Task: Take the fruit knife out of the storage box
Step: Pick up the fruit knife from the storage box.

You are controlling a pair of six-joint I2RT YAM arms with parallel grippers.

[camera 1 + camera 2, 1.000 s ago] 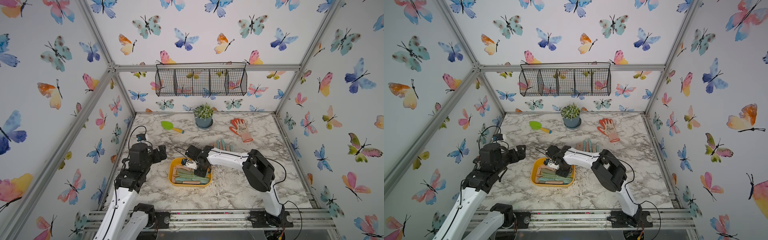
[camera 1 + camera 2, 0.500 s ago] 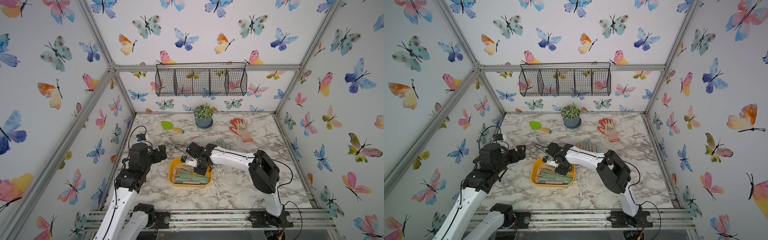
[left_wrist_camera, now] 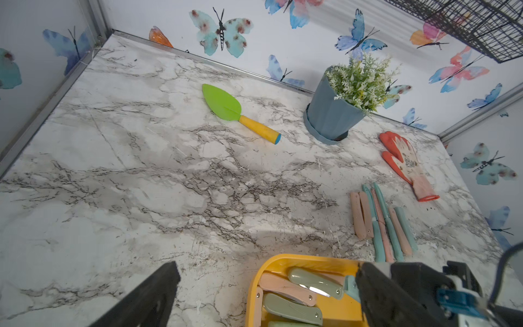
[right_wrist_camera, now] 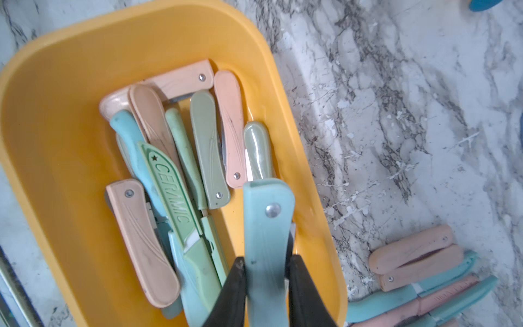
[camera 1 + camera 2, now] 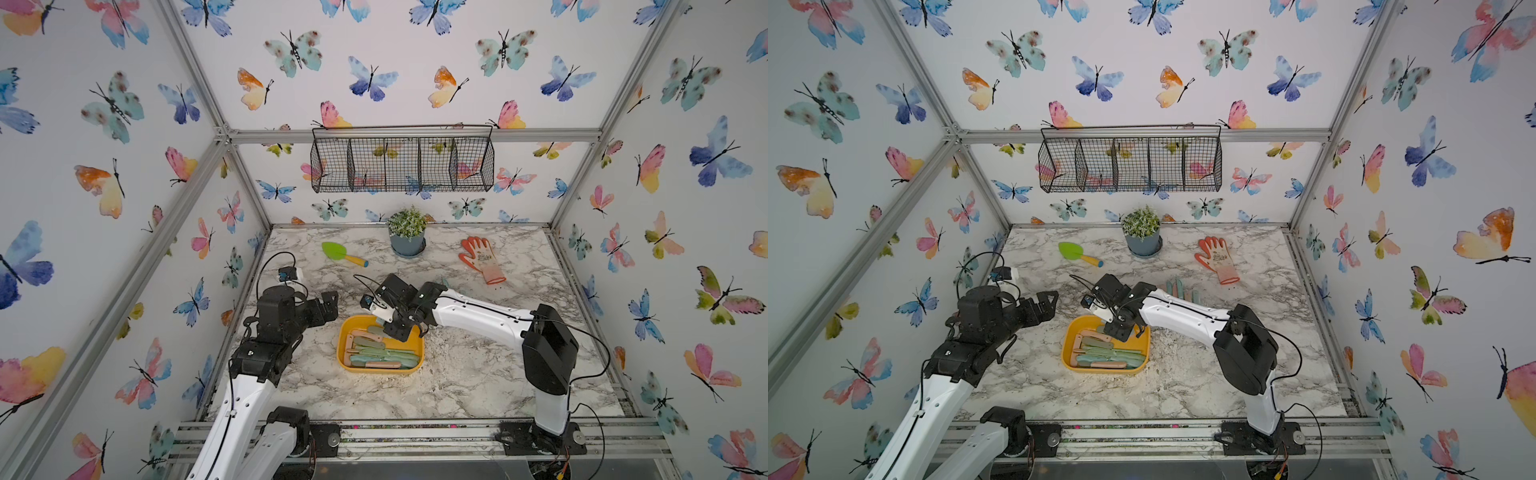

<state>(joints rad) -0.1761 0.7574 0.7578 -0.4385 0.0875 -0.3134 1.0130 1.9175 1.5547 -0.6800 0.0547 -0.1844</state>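
Observation:
The yellow storage box [image 5: 344, 332] sits in the middle of the marble table and holds several folded and sheathed fruit knives in pink, green and blue [image 4: 181, 158]. My right gripper [image 4: 266, 264] is shut on a light blue folding fruit knife [image 4: 267, 223], held just above the box's far edge. In both top views that gripper [image 5: 395, 330] [image 5: 1119, 332] hangs over the middle of the box's far edge. My left gripper [image 5: 330, 299] is open and holds nothing, above the table to the left of the box [image 3: 283, 259]. Both of its fingers [image 3: 152, 297] show.
Several knives lie in a row on the table [image 5: 1181, 291] [image 3: 382, 226] [image 4: 424, 269] behind the right arm. Further back are an orange glove [image 5: 482, 259], a potted plant [image 5: 407, 241] and a green trowel [image 5: 343, 253]. A black wire basket [image 5: 401, 164] hangs on the back wall.
The right arm's elbow has swung to the right and its gripper has shifted slightly over the box with the blue knife. The left arm has not moved.

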